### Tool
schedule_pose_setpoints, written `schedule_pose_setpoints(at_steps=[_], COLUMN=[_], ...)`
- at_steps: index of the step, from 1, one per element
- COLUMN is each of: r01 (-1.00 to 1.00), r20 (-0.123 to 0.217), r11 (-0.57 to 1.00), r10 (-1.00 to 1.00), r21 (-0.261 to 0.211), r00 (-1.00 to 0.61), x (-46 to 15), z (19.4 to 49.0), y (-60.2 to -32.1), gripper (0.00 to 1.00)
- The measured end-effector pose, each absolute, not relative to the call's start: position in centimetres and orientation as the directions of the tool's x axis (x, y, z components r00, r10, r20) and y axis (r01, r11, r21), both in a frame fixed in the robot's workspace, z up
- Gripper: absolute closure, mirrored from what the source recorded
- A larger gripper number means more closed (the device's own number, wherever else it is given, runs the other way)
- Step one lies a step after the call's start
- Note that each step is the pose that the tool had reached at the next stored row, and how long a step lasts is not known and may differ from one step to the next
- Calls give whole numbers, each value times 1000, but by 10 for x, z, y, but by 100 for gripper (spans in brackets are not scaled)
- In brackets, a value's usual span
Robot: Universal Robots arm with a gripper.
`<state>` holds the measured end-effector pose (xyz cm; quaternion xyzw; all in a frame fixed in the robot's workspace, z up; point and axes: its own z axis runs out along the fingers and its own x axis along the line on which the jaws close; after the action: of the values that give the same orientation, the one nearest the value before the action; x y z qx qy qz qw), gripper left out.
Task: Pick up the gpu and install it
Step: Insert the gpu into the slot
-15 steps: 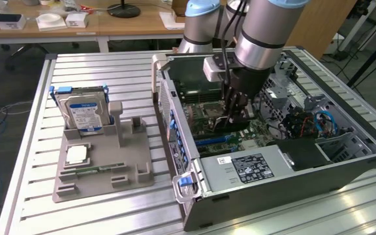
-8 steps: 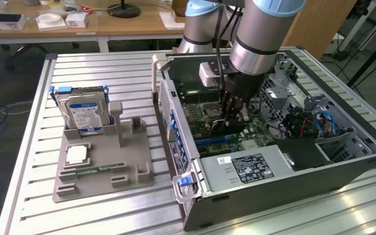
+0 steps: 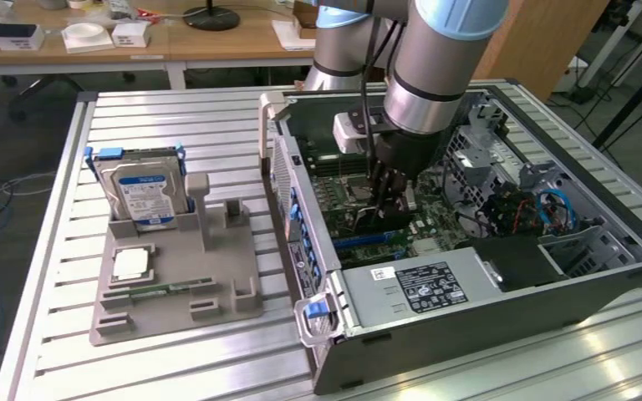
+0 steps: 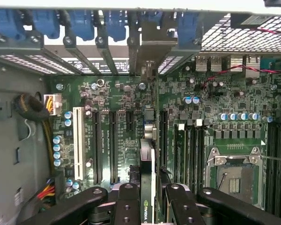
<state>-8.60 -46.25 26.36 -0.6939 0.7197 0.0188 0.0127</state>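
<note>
My gripper (image 3: 386, 209) reaches down into the open computer case (image 3: 298, 180), over the motherboard (image 3: 338, 188). It is shut on the gpu (image 4: 146, 161), a thin dark card seen edge-on between the two black fingers (image 4: 126, 204). The card stands upright along an expansion slot of the motherboard (image 4: 131, 101). Its pale metal bracket (image 4: 150, 47) sits against the rear slot openings of the case. In the exterior view the gpu (image 3: 368, 221) shows as a dark strip just below the fingers. I cannot tell whether its lower edge is seated in the slot.
Blue slot clips (image 4: 79, 23) line the case's rear wall. A bare CPU socket (image 4: 234, 176) and memory slots lie beside the card. The power supply (image 3: 433, 284) fills the near corner. Outside, a grey fixture (image 3: 176, 284) holds a hard drive (image 3: 143, 192), a processor (image 3: 131, 263) and a green memory stick (image 3: 170, 289).
</note>
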Motion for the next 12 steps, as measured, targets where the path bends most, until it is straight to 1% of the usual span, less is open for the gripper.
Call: schedule_pose_setpoints(at_steps=[12], r01=[-999], r20=[-43], r11=[36], r10=[-998], r21=[9], r00=[-37], x=[-87], z=[262], y=[-463], gripper=[74])
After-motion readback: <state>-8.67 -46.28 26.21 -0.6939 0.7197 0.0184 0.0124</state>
